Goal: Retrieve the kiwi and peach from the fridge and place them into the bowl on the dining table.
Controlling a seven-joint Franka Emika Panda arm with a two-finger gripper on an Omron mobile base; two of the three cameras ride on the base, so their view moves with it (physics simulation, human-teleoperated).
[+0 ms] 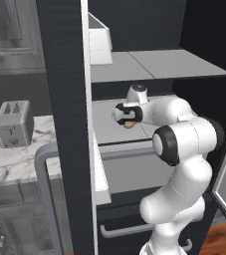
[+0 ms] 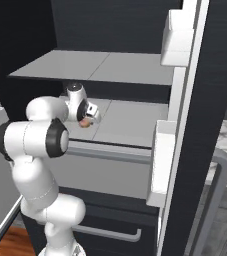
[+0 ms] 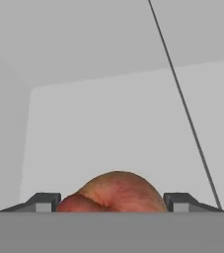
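Note:
The fridge [image 1: 64, 99] stands open, and my arm reaches in over its middle grey shelf [image 1: 109, 130]. On that shelf lies the peach [image 3: 114, 191], round and orange-red; in the base views the peach [image 1: 130, 125] [image 2: 86, 123] peeks out under the hand. My gripper [image 3: 112, 202] [image 1: 128, 118] [image 2: 87, 118] straddles it, with one dark fingertip [image 3: 47, 201] against each side of the fruit. The peach still rests on the shelf. The kiwi, the bowl and the dining table are out of view.
An upper shelf [image 1: 159, 64] hangs close above the hand. Door bins [image 1: 99, 45] [image 2: 162, 165] stick out from the open doors on both sides. A drawer [image 1: 129, 172] sits under the shelf. Left of the fridge, a toaster [image 1: 14, 123] stands on a marble counter [image 1: 15, 164].

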